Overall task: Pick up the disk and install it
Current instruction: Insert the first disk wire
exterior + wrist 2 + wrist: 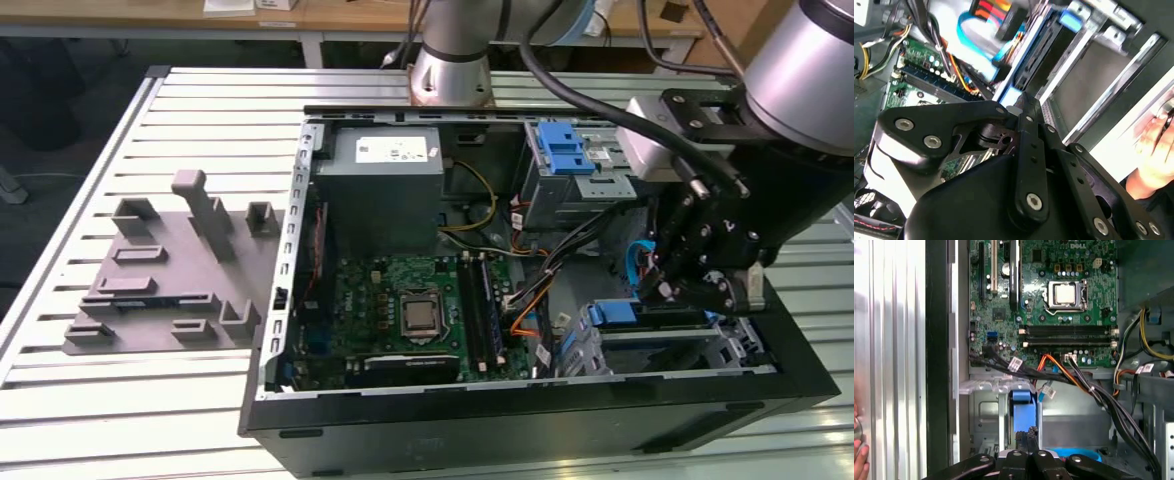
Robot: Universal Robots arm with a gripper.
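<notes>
Nearest the camera in the exterior view stood the black front wall of an open computer case, resting on a slatted metal table. Just behind that wall, low on the exterior view's right, the gripper reached down into a drive bay; it was clenched. The disk lay in that bay directly under the gripper, its blue rail showing beside it. In both wrist views the gripper pointed at blue plastic inside the bay, and a person's hand showed at the edge. In the middle of the case lay the green circuit board. On the exterior view's left, 1 grey moulded tray sat on the table. Farther back stood a grey metal box and a silver cage with a blue latch.
</notes>
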